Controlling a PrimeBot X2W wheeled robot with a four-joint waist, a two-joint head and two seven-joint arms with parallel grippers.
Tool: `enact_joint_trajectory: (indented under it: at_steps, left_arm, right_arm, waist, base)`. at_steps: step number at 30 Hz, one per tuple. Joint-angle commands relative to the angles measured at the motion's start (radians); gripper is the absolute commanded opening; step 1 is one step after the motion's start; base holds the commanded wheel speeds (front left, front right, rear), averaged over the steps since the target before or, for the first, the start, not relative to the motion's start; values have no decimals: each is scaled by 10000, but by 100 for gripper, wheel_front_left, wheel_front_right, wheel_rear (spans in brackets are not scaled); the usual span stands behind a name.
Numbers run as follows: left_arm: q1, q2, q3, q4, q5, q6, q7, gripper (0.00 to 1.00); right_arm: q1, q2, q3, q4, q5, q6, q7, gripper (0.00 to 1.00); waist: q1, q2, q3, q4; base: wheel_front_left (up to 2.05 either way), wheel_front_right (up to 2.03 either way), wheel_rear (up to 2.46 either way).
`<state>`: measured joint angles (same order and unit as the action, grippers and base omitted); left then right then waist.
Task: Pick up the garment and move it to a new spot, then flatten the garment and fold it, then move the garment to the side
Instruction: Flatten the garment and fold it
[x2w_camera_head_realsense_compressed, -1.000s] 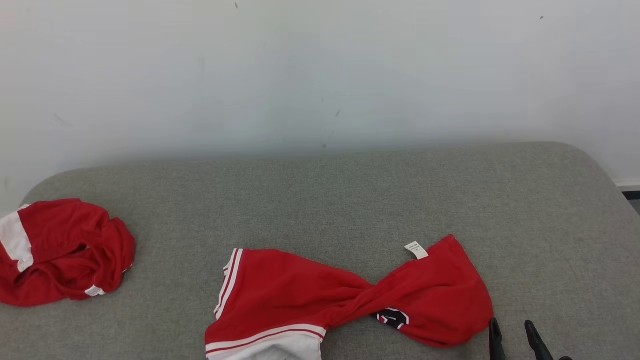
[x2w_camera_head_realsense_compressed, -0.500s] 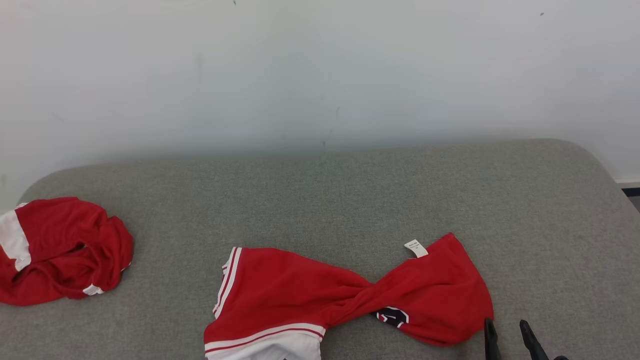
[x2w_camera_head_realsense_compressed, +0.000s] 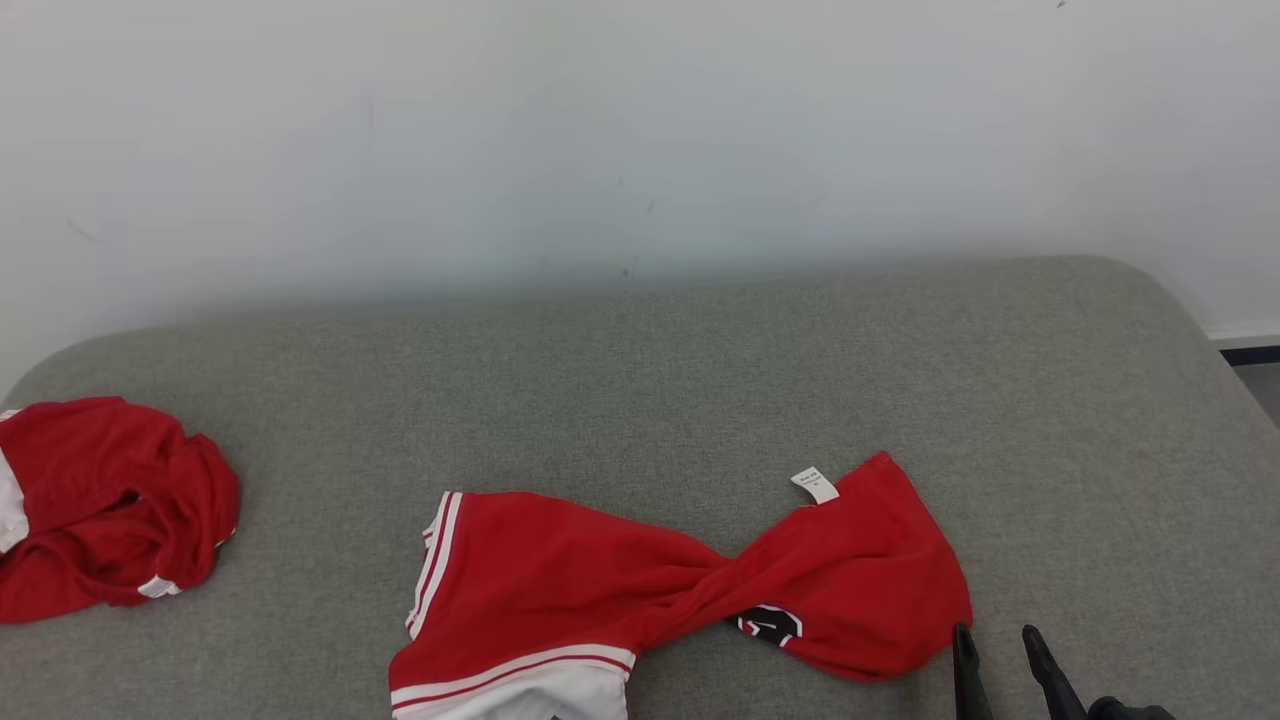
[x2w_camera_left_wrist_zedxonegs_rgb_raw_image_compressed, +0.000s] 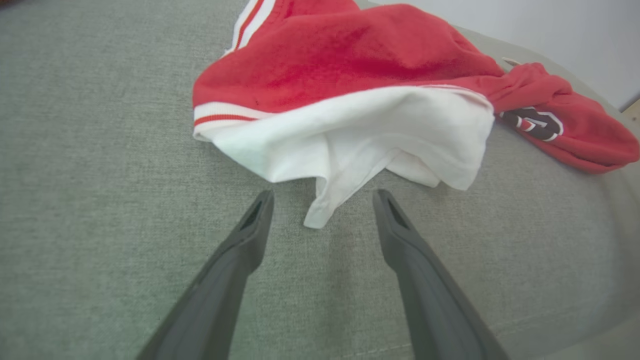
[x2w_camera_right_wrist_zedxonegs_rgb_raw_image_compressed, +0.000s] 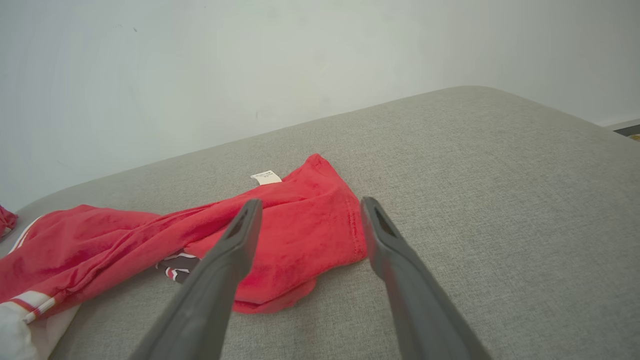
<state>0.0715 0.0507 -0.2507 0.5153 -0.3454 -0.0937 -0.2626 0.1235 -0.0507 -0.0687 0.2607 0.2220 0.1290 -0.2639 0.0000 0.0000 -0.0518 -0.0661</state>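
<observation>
A red garment (x2w_camera_head_realsense_compressed: 640, 590) with white trim lies twisted in the middle of the grey cushion, a white label (x2w_camera_head_realsense_compressed: 815, 485) at its far right corner and a dark logo (x2w_camera_head_realsense_compressed: 765, 625) near the twist. My right gripper (x2w_camera_head_realsense_compressed: 995, 645) is open just right of the garment's right edge; in the right wrist view the red hem (x2w_camera_right_wrist_zedxonegs_rgb_raw_image_compressed: 320, 235) lies between its fingers. My left gripper (x2w_camera_left_wrist_zedxonegs_rgb_raw_image_compressed: 322, 200) is open, its fingers flanking a hanging white flap (x2w_camera_left_wrist_zedxonegs_rgb_raw_image_compressed: 350, 150) of the garment's near left end without touching it.
A second red and white garment (x2w_camera_head_realsense_compressed: 100, 505) lies crumpled at the cushion's far left. The grey cushion (x2w_camera_head_realsense_compressed: 700, 380) ends at a white wall behind and rounds off at the right, where a strip of floor (x2w_camera_head_realsense_compressed: 1255, 365) shows.
The head camera has shifted, sliding the scene slightly left and up. The right gripper has stayed open beside the garment's right edge. The garment lies as before.
</observation>
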Motion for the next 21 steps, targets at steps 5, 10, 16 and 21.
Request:
enact_joint_trajectory:
  at_steps: [5,10,16,21]
  left_arm:
    - [-639,-2,-270,858,-279,146,-33,100]
    - [-1206,-2,-508,1606,-566,330,-33,70]
    - [-1501,-4,-612,1843,-861,379,-33,0]
    - [-1598,-1,-606,1800,-916,373,-33,0]
  right_arm:
    - [-150,10,22,30,44,36,-8,100]
    - [-316,10,117,120,-183,36,27,100]
    - [-737,10,-95,-3,-576,36,504,100]
    - [-1556,-417,-399,-48,-651,36,2089,100]
  waist:
    - [0,0,126,-3]
    - [0,0,193,10]
    - [0,0,255,55]
    - [0,0,364,148]
  base:
    - [0,0,0]
    - [0,0,0]
    - [0,0,0]
    - [0,0,0]
